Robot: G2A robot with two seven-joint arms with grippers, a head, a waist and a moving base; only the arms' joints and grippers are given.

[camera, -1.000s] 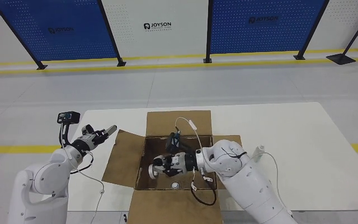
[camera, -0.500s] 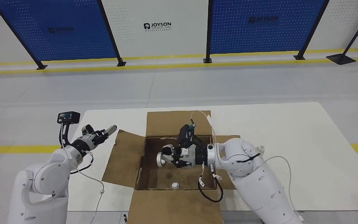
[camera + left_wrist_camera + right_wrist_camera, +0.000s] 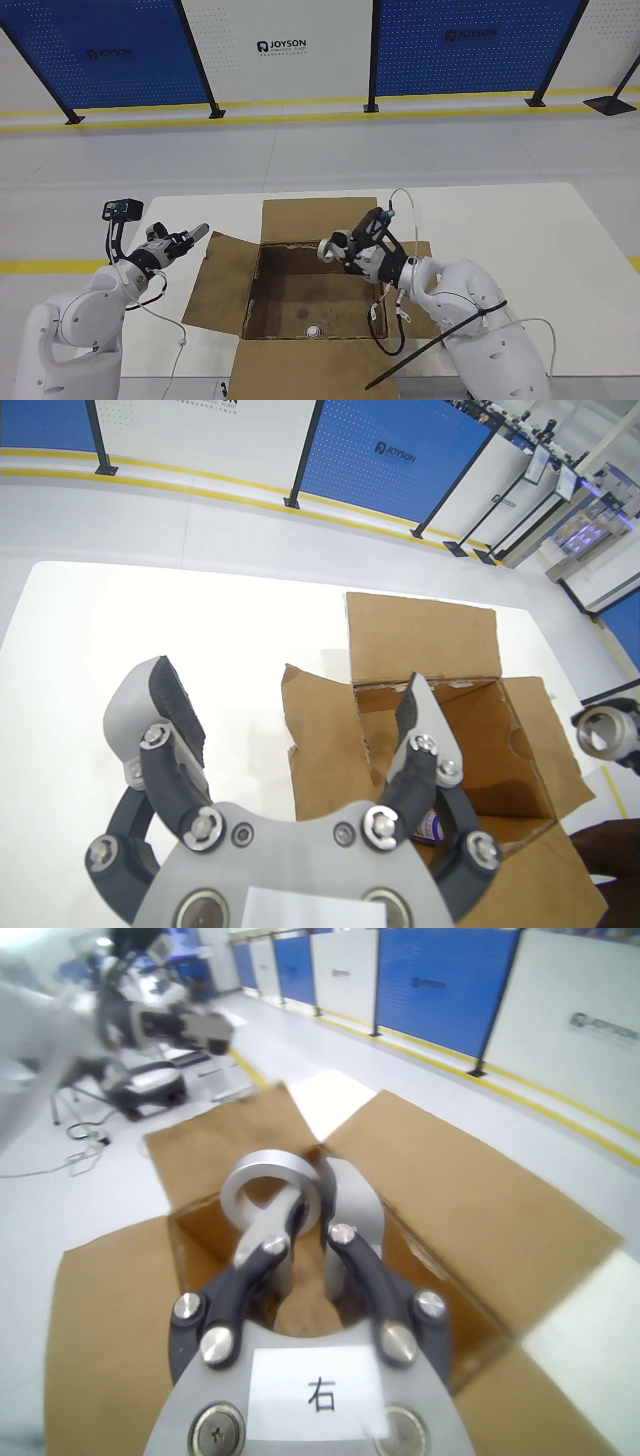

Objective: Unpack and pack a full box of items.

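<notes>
At the left side of the white table point(image 3: 560, 260), the left gripper point(image 3: 185, 238) hangs above the tabletop, apart from the box. In its own wrist view the left gripper point(image 3: 287, 680) has its two ribbed fingers point(image 3: 172, 705) spread wide with nothing between them.

To its right stands the cardboard box point(image 3: 215, 285), all four flaps folded outward and the brown inside exposed point(image 3: 425, 635). A small round item point(image 3: 314, 331) lies on the box floor close to the near wall; what it is cannot be made out.

Further right, the right gripper point(image 3: 338, 252) is raised over the far part of the box opening, close to the back flap. It is clamped on a metal ring point(image 3: 325, 249). The right wrist view shows the grip: one finger passes through the ring's hole and the other presses the outside, so the ring's wall is pinched between them point(image 3: 311, 1200). The metal ring point(image 3: 270, 1178) is held off the cardboard point(image 3: 450, 1188), touching nothing but the fingers. From the left wrist view the ring point(image 3: 602, 730) hangs in the air beyond the box's right flap.
</notes>
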